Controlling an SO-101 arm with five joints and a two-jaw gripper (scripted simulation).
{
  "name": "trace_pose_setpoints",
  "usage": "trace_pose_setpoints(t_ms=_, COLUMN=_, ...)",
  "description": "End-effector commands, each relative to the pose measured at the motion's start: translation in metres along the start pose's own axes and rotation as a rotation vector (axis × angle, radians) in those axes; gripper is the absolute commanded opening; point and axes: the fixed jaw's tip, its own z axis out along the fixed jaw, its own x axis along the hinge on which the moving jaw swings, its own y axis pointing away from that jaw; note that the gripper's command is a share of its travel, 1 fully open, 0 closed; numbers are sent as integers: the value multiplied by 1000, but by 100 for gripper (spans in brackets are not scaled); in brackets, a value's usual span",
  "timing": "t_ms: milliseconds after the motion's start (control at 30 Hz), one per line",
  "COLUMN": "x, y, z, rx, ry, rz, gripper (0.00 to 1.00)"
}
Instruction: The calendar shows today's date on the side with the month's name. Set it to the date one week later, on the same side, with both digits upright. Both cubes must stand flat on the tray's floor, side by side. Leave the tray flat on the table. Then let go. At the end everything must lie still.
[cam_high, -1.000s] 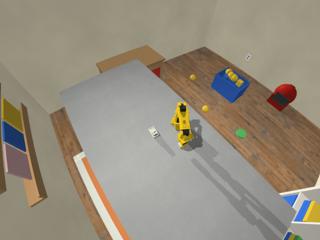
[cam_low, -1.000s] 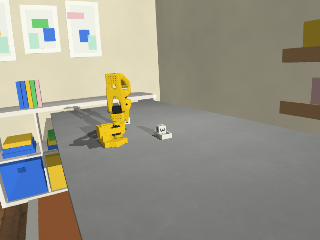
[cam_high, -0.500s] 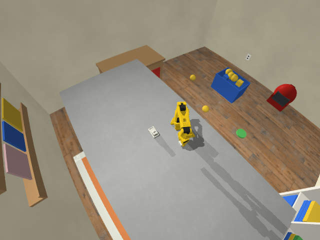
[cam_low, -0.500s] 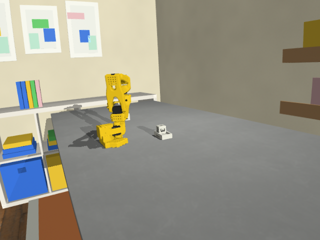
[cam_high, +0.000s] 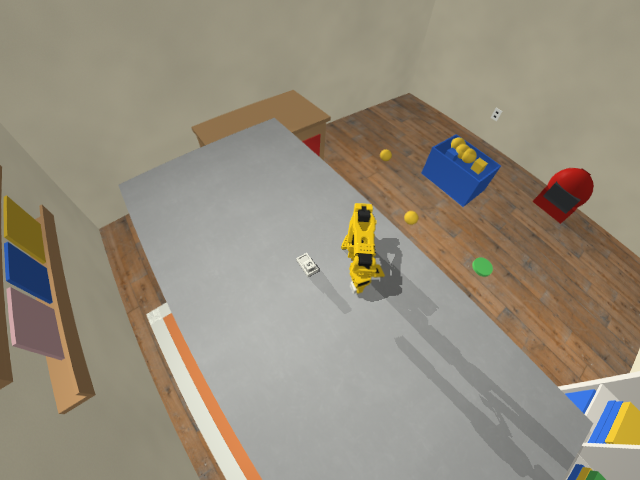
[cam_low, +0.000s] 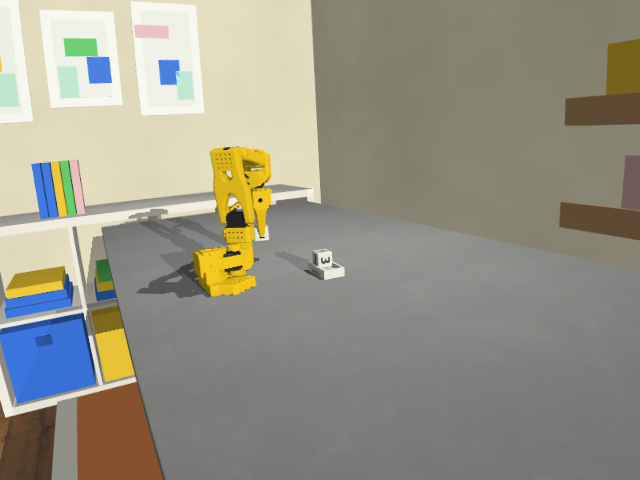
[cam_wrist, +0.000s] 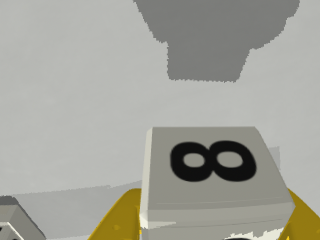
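above the bench, a numbered cube in the grip

over the grey bench (cam_high: 232, 206) (cam_low: 413, 361) (cam_wrist: 75, 100), the yellow arm (cam_high: 364, 235) (cam_low: 230, 191) is bent over with its end effector (cam_high: 359, 287) (cam_low: 262, 236) (cam_wrist: 215, 215) pointing down. the end effector is closed on a white cube (cam_high: 354, 287) (cam_low: 265, 235) (cam_wrist: 217, 167), with a yellow finger on each side of it in the wrist view. one face of this held cube carries a black 8, which lies on its side in that view; part of another dark mark shows on the face below, too cut off to read.

away from the arm's foot, the small white tray (cam_high: 302, 256) (cam_low: 331, 273) sits flat on the bench. one cube, the tray cube (cam_high: 309, 265) (cam_low: 322, 257), stands in it, towards one end, with bare tray floor beside it. in the exterior view its near face bears a black 3 turned on its side. its top face has a dark mark in the top view, too small to read surely. the held cube is outside the tray, well apart from it, so the two cubes are not side by side. at the lower left of the wrist view, a pale corner with dark marks is cut off by the edge.

on the wooden floor beyond the bench stands a blue bin (cam_high: 449, 178) with yellow balls inside.

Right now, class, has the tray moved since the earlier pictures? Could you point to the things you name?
No. Against the arm's base (cam_high: 356, 207) (cam_low: 249, 282), the tray (cam_high: 303, 258) (cam_low: 333, 272) sits in the same place, with no visible shift either way.
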Motion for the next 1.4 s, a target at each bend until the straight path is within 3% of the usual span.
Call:
trace_pose_setpoints(t_ms=0, x=13, y=-2, z=-9, rx=59, ry=21, rz=77, gripper=0)
trace_pose_setpoints(t_ms=200, x=40, y=16, z=-9, rx=59, ry=19, rz=293, gripper=0)
trace_pose_setpoints(t_ms=433, x=72, y=49, z=-8, rx=59, ry=15, rz=601, gripper=0)
trace_pose_setpoints(t_ms=500, x=72, y=49, z=-8, rx=59, ry=15, rz=601, gripper=0)
trace_pose_setpoints(t_ms=700, x=92, y=84, z=-7, rx=59, ry=11, rz=868, gripper=0)
trace_pose_setpoints(t_ms=1000, x=102, y=131, z=-5, rx=57, ry=6, rz=1181, gripper=0)
trace_pose_setpoints(t_ms=1367, x=102, y=152, z=-5, rx=56, ry=4, rz=1320, gripper=0)
